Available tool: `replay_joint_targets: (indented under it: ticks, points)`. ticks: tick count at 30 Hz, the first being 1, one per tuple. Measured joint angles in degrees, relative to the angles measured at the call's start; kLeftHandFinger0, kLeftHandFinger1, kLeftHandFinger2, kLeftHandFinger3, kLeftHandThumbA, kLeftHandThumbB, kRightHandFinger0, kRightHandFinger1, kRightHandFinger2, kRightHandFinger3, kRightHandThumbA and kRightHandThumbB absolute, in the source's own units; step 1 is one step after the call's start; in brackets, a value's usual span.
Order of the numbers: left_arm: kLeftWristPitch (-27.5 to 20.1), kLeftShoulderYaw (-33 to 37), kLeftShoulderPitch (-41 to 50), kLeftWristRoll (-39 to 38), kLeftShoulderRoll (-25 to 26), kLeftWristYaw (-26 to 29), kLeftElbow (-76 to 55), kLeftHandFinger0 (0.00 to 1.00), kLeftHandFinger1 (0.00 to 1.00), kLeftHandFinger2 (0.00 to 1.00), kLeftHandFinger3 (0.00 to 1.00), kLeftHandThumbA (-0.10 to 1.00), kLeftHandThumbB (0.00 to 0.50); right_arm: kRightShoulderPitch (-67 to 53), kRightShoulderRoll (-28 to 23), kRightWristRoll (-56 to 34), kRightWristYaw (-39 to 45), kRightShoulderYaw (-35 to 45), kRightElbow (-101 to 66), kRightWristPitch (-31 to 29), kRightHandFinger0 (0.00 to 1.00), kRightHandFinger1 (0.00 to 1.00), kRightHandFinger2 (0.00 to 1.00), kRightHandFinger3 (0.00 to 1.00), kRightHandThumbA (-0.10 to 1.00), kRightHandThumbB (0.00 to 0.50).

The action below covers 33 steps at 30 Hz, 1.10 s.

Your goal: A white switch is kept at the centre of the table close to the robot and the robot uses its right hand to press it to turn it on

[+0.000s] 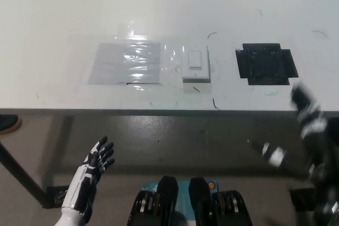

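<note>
A white wall switch (pixel 195 64) lies flat on the white table (pixel 169 9), near the front edge at the middle. My black right hand (pixel 307 117) hangs blurred at the table's front right edge, well to the right of the switch and apart from it. Its fingers are too smeared to read. Below the table at the lower left rests my white left hand (pixel 91 172), open with fingers spread and holding nothing.
A clear shiny plastic sheet (pixel 127 62) is taped to the table left of the switch. A black tape patch (pixel 266 63) lies to the switch's right. The table's front edge (pixel 159 111) runs across the middle of the picture.
</note>
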State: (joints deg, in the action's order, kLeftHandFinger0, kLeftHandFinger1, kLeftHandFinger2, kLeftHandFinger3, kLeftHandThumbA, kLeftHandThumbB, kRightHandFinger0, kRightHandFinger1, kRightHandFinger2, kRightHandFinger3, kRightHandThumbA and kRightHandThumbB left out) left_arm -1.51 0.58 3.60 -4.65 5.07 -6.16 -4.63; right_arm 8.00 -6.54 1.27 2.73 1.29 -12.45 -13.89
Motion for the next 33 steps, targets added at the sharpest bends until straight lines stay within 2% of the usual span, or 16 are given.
replay_joint_targets:
  ticks: [1, 2, 4, 7, 8, 11, 14, 16, 18, 19, 21, 23, 25, 26, 32, 33]
  points:
    - [0.0, 0.0, 0.0, 0.0, 0.0, 0.0, 0.0, 1.0, 1.0, 1.0, 1.0, 1.0, 0.2, 2.5, -1.3, 0.1, 0.2, 0.1, -0.7, 1.1, 1.0, 1.0, 1.0, 1.0, 1.0, 0.247]
    - [0.0, 0.0, 0.1, 0.0, -0.1, 0.0, 0.0, 1.0, 1.0, 1.0, 1.0, 1.0, 0.23, 5.6, -3.0, 0.3, 0.5, 0.2, -1.0, 2.2, 1.0, 1.0, 1.0, 1.0, 1.0, 0.281]
    - [0.0, 0.0, 0.1, -0.1, -0.1, 0.0, 0.0, 1.0, 1.0, 1.0, 1.0, 1.0, 0.283, 11.0, -5.7, 0.8, 1.1, 0.1, -1.0, 4.7, 1.0, 1.0, 1.0, 1.0, 1.0, 0.321]
    - [0.1, 0.0, 0.1, -0.1, -0.2, 0.0, 0.0, 1.0, 1.0, 1.0, 1.0, 1.0, 0.304, 18.5, -8.8, 1.3, 2.4, -0.6, 0.1, 8.1, 1.0, 1.0, 1.0, 1.0, 1.0, 0.337]
    - [0.2, 0.0, 0.1, -0.1, -0.2, 0.0, 0.0, 1.0, 1.0, 1.0, 1.0, 1.0, 0.311, 21.2, -9.7, 1.6, 2.9, -1.0, 0.8, 9.1, 1.0, 1.0, 1.0, 1.0, 1.0, 0.324]
    - [0.2, 0.0, 0.1, -0.1, -0.2, 0.0, 0.0, 1.0, 1.0, 1.0, 1.0, 1.0, 0.325, 28.5, -11.7, 2.2, 4.7, -2.9, 3.9, 12.1, 1.0, 1.0, 1.0, 1.0, 1.0, 0.345]
    - [0.2, 0.1, 0.0, -0.1, -0.1, 0.0, 0.0, 1.0, 1.0, 1.0, 1.0, 1.0, 0.333, 35.6, -13.1, 2.8, 7.1, -6.2, 8.9, 15.0, 1.0, 1.0, 1.0, 1.0, 1.0, 0.303]
    - [0.2, 0.2, 0.0, -0.1, -0.1, 0.0, 0.0, 1.0, 1.0, 1.0, 1.0, 1.0, 0.324, 39.0, -13.5, 3.2, 8.4, -8.1, 12.0, 16.1, 1.0, 1.0, 1.0, 1.0, 1.0, 0.322]
    - [0.2, 0.3, -0.1, -0.2, -0.1, 0.0, 0.0, 1.0, 1.0, 1.0, 1.0, 1.0, 0.347, 43.9, -13.9, 4.3, 10.4, -11.5, 17.8, 17.5, 1.0, 1.0, 1.0, 1.0, 1.0, 0.306]
    - [0.2, 0.4, -0.1, -0.2, -0.1, 0.0, 0.0, 1.0, 1.0, 1.0, 1.0, 1.0, 0.332, 46.0, -14.0, 5.0, 11.4, -13.4, 20.3, 17.9, 1.0, 1.0, 1.0, 1.0, 1.0, 0.307]
    - [0.2, 0.6, -0.1, -0.3, 0.0, 0.0, 0.0, 1.0, 1.0, 1.0, 1.0, 1.0, 0.344, 49.7, -14.1, 6.5, 13.3, -17.3, 24.9, 19.0, 1.0, 1.0, 1.0, 1.0, 1.0, 0.301]
    - [0.2, 0.9, -0.2, -0.5, 0.0, -0.1, -0.2, 1.0, 1.0, 1.0, 1.0, 1.0, 0.316, 52.9, -14.1, 8.2, 15.6, -21.4, 28.8, 20.3, 1.0, 1.0, 1.0, 1.0, 1.0, 0.289]
    - [0.2, 1.5, -0.3, -0.6, 0.1, -0.5, -0.7, 1.0, 1.0, 1.0, 1.0, 1.0, 0.297, 56.7, -14.0, 10.6, 18.3, -26.9, 33.1, 21.9, 1.0, 1.0, 1.0, 1.0, 1.0, 0.301]
    - [0.2, 1.6, -0.3, -0.6, 0.2, -0.7, -0.9, 1.0, 1.0, 1.0, 1.0, 1.0, 0.296, 57.5, -14.0, 11.3, 18.9, -28.1, 34.3, 22.2, 1.0, 1.0, 1.0, 1.0, 1.0, 0.314]
    - [0.1, 2.1, -1.0, -0.9, 0.8, -1.5, -1.9, 1.0, 1.0, 1.0, 1.0, 1.0, 0.267, 61.5, -13.1, 17.6, 23.0, -37.2, 42.1, 22.9, 1.0, 1.0, 1.0, 1.0, 1.0, 0.279]
    - [0.1, 2.1, -1.1, -0.9, 0.9, -1.6, -1.9, 1.0, 1.0, 1.0, 1.0, 1.0, 0.266, 61.5, -12.8, 18.6, 23.6, -38.4, 43.4, 22.9, 1.0, 1.0, 1.0, 1.0, 1.0, 0.288]
